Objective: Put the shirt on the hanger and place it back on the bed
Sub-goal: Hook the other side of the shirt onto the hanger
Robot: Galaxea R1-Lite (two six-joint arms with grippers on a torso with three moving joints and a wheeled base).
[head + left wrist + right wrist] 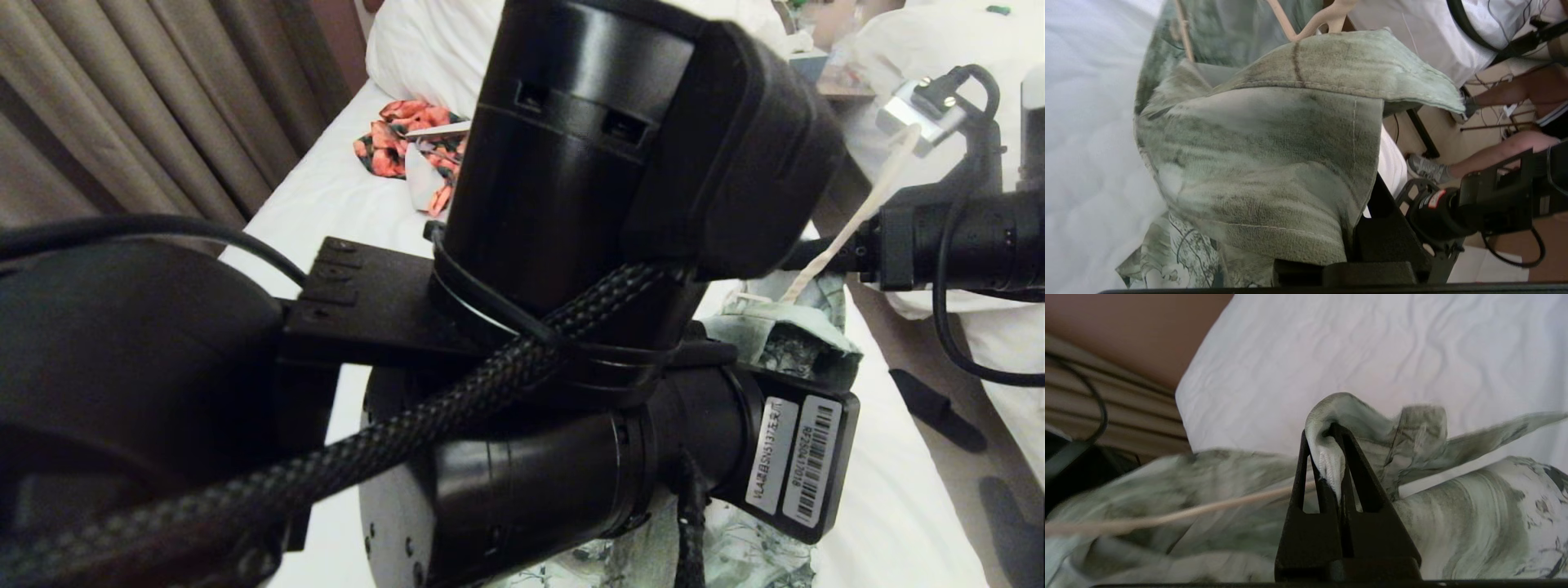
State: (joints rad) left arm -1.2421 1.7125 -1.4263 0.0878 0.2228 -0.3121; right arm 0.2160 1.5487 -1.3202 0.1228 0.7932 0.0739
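Observation:
The green and white shirt [1274, 163] hangs bunched above the white sheet of the bed [1081, 143]. It drapes over my left gripper [1355, 228], which is shut on a fold; only one black finger [1388, 220] shows. My right gripper [1327, 433] is shut on a rolled, stitched edge of the shirt [1331, 465]. The cream wire hanger [1167, 516] runs through the fabric beside it, and its neck [1323, 20] pokes out past the collar. In the head view my left arm [571, 245] blocks most of the shirt [784, 335]; the hanger [849, 220] slants up toward my right arm [963, 237].
An orange-and-black floral garment [408, 147] lies near the pillows [433, 49]. Curtains [122, 106] hang along the bed's left side. A floor gap [939, 392] separates this bed from another with white duvets [980, 49]. A person's leg and grey shoe [1429, 169] stand there.

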